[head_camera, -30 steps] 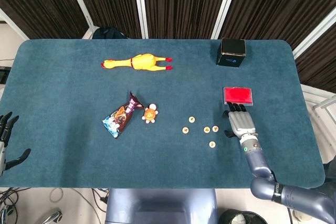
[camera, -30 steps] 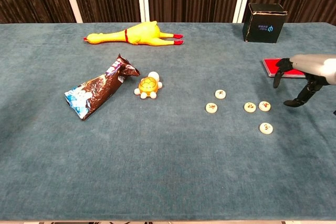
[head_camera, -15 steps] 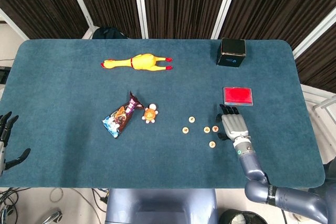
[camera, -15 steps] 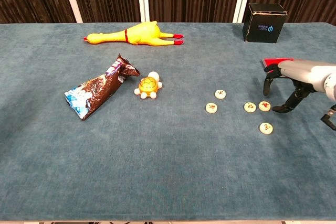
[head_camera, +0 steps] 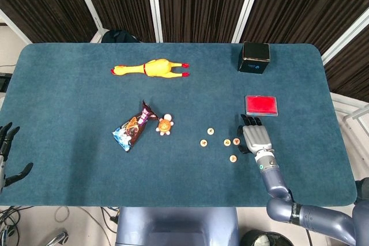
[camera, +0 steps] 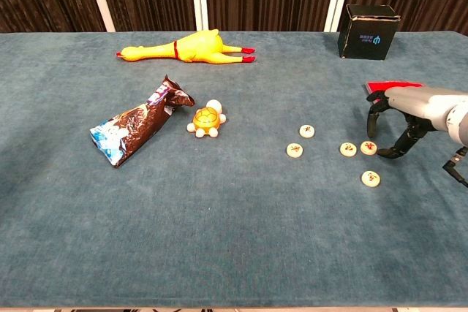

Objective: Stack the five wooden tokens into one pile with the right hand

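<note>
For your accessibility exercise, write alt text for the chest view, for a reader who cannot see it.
The right hand hangs, fingers down, beside five unstacked wooden tokens on a blue table. Further left lie a toy turtle, a snack bag and a rubber chicken.

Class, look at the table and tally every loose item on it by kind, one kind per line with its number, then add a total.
Wooden tokens: 5
Rubber chicken: 1
Snack bag: 1
Toy turtle: 1
Black box: 1
Red pad: 1
Total: 10
</note>
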Tool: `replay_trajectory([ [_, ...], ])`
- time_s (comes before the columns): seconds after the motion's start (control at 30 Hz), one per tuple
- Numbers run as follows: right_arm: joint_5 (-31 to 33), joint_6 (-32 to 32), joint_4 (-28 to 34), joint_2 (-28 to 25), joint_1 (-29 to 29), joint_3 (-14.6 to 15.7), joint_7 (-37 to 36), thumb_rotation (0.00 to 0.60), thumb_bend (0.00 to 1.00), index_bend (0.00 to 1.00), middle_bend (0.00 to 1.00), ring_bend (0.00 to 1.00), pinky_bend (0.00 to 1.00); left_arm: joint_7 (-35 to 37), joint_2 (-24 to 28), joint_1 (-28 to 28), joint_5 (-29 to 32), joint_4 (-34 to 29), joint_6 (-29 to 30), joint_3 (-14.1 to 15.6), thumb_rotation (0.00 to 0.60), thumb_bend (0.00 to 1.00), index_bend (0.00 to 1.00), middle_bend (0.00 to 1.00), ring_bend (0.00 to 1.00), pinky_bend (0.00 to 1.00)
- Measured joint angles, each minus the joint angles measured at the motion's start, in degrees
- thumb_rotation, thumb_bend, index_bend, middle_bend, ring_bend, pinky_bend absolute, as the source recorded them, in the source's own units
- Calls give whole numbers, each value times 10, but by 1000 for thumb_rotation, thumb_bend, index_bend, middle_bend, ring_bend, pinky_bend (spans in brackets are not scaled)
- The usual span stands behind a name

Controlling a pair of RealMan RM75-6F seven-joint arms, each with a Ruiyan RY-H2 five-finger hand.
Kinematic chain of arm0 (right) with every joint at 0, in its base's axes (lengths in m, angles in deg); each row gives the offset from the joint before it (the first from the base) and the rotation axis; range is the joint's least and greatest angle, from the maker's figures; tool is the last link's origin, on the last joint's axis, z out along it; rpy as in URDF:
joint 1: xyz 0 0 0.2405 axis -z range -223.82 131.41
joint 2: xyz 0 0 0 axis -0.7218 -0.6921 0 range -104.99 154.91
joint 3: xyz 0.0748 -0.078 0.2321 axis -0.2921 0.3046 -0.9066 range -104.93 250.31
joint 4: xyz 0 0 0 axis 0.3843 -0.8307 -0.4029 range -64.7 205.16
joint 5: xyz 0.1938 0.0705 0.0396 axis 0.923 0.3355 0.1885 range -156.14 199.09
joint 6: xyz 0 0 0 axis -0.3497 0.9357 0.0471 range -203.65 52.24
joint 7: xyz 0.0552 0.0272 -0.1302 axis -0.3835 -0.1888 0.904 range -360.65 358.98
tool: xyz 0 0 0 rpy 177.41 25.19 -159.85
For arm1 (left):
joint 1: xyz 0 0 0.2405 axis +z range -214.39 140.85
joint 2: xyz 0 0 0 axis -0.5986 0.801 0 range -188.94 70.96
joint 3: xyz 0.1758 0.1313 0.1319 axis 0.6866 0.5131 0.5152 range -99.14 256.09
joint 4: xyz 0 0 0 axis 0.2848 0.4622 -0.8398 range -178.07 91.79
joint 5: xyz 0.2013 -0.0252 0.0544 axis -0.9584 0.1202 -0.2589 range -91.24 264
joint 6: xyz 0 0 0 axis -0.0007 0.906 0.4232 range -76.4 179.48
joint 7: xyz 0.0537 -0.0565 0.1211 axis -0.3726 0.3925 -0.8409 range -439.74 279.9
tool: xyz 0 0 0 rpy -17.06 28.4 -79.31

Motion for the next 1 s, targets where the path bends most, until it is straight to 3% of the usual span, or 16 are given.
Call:
replay_trajectory([
  [1.0, -3, -11, -29, 25, -3, -2, -4, 600, 385, 505, 24, 74, 0, 2, 0, 1, 1, -1, 1, -1, 600, 206, 99, 0, 0, 5],
])
